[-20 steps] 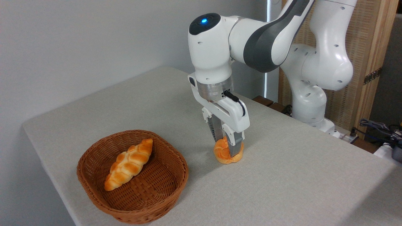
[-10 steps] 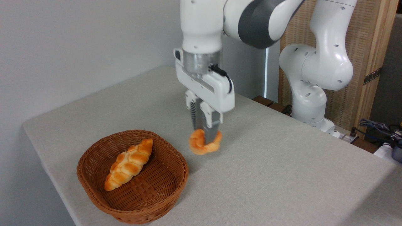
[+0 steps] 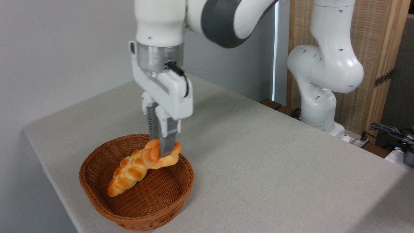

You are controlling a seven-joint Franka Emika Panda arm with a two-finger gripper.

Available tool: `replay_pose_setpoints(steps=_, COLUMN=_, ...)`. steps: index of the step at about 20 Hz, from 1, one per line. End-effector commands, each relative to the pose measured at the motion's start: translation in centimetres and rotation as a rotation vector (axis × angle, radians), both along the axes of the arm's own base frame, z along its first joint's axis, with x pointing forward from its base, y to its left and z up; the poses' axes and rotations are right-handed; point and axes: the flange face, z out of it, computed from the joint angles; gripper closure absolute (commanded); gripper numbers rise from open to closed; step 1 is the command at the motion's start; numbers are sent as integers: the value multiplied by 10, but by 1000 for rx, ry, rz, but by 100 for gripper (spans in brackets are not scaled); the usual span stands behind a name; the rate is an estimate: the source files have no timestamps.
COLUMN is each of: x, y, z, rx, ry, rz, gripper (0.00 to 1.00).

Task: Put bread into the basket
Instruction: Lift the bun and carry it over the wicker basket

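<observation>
1. Lifted off the grey table [image 3: 275,168], my gripper [image 3: 163,152] now hangs over the round reddish-brown wicker basket [image 3: 97,194].
2. Jaws pinch the small golden-orange knotted bun [image 3: 168,157], held clear above the long braided loaf [image 3: 129,173] for dropping.

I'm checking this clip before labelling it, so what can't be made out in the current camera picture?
- Bun: its middle is covered by the gripper; whether it touches the braided loaf is unclear, since they overlap.
- Basket: near inner wall hidden by its own rim.
- Arm: upper links cut off by the top edge.
- Cables: far right, too small to identify.
</observation>
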Motion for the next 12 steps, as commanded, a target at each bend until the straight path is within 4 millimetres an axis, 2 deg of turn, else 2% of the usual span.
replay_pose_setpoints(steps=1, x=27, y=-17, z=-11, rx=11, ry=11, rz=-48, gripper=38)
replay_pose_setpoints(steps=2, x=30, y=-16, z=-12, rx=20, ry=3, rz=-50, gripper=28)
replay_pose_setpoints(steps=3, x=32, y=-19, z=-11, rx=25, ry=-12, rz=-54, gripper=6)
replay_pose_setpoints(steps=4, x=34, y=-20, z=-14, rx=25, ry=-20, rz=-53, gripper=0)
replay_pose_setpoints(steps=6, x=38, y=-27, z=-14, rx=24, ry=-47, rz=-60, gripper=0)
replay_pose_setpoints(steps=12, x=39, y=-27, z=-15, rx=26, ry=-53, rz=-59, gripper=0)
